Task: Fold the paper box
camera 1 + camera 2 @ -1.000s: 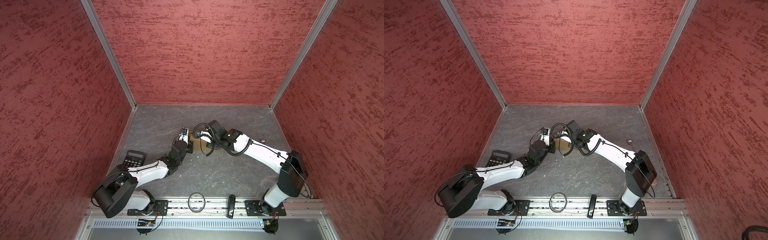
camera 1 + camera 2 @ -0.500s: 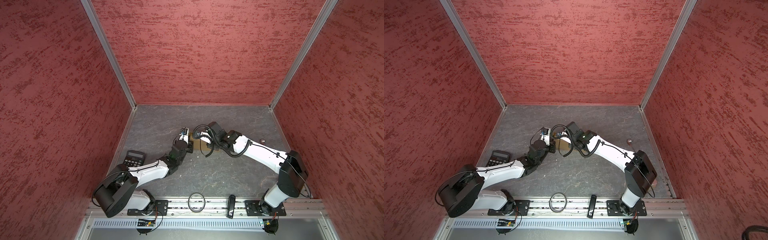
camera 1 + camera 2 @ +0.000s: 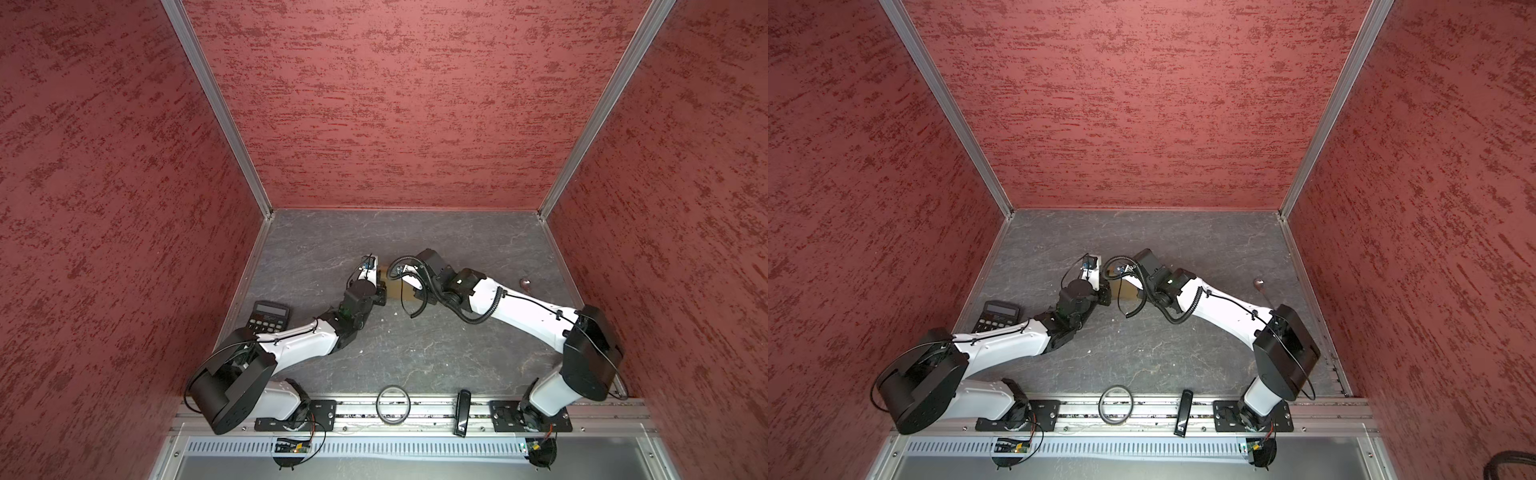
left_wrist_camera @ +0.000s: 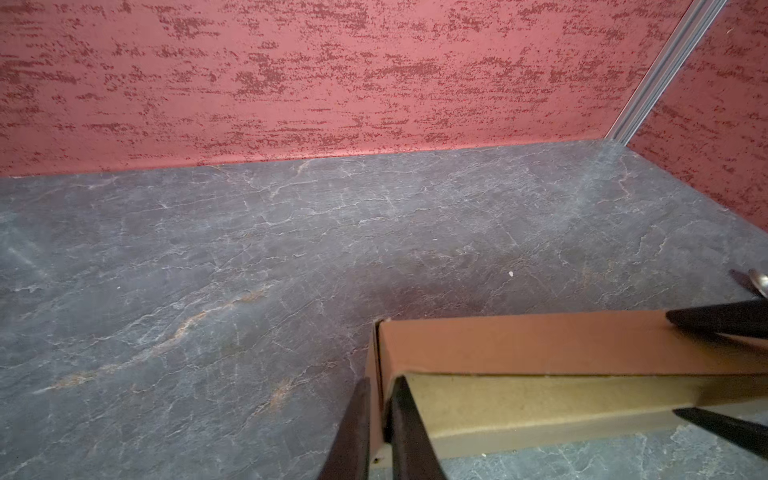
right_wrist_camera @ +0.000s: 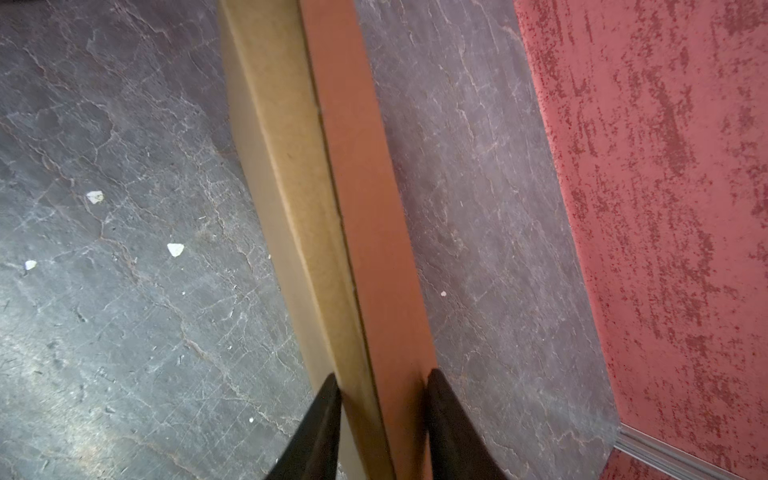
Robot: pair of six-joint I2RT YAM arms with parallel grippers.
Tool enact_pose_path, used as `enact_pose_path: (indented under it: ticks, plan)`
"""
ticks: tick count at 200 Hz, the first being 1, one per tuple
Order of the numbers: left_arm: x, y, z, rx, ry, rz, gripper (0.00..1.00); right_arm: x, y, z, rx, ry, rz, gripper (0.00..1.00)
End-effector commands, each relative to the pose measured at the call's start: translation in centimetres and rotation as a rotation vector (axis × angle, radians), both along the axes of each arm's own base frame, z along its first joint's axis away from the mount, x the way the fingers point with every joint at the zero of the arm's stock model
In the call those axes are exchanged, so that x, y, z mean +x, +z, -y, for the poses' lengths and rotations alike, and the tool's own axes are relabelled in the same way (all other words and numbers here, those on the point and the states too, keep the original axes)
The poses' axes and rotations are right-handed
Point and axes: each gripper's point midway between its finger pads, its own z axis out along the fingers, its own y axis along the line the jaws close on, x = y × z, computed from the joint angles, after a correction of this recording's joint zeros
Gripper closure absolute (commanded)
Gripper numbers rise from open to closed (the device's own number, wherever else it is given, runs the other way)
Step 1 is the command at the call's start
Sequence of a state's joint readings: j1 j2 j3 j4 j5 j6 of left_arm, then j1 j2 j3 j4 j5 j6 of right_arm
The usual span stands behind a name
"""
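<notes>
- Folding seems almost done: box [image 4: 540, 353] looks closed but for an open flap, mid-table between the arms; I judge only pressing shut is left.
- Left gripper [image 4: 382, 380]: jaws narrow around its corner wall; real grip, cannot tell.
- Right gripper [image 5: 382, 374]: jaws closing on box faces.
- Grey stone-like table [image 4: 249, 249], red walls [image 3: 395, 104], calculator [image 3: 268, 316] near left.

Looks softly, evenly lit from overhead; dim shadow just beyond the paper box [image 4: 540, 349]; pale sheen on the table [image 5: 62, 365] beside it; soft blur nearest both wrist cameras
</notes>
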State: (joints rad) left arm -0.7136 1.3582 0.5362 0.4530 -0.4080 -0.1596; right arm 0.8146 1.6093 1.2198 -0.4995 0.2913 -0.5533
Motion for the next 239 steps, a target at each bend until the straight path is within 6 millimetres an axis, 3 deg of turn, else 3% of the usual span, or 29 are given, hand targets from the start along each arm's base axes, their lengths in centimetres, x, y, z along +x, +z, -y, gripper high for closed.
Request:
enact_pose_path:
  ticks: [1,95,122,148,176,206,239]
  plan:
    - [-4.5,-8.5,-1.1,0.189,-0.090,-0.282,0.82,-0.4,-1.8,-0.4,0.010,-0.017,-0.035,0.66]
    - [-6.3,-6.5,-1.9,0.127,-0.100,-0.274,0.57,0.0,-2.0,-0.9,0.031,-0.048,-0.054,0.67]
    - [-7.2,-4.8,-2.0,0.058,-0.117,-0.270,0.50,0.1,-1.8,-1.0,0.037,-0.050,-0.052,0.67]
    - [-7.1,-1.5,-2.8,-0.058,-0.105,-0.226,0.45,0.1,-1.7,-1.0,0.042,-0.053,-0.053,0.67]
    - [-4.9,2.2,-5.1,-0.267,-0.067,-0.200,0.40,-0.1,-1.7,-1.1,0.050,-0.045,-0.055,0.68]
    - [-1.0,5.6,-7.5,-0.472,-0.069,-0.174,0.34,-0.2,-1.7,-1.1,0.055,-0.036,-0.055,0.68]
    - [3.3,6.2,-6.6,-0.583,-0.187,-0.223,0.31,-0.3,-1.6,-1.3,0.067,-0.023,-0.055,0.68]
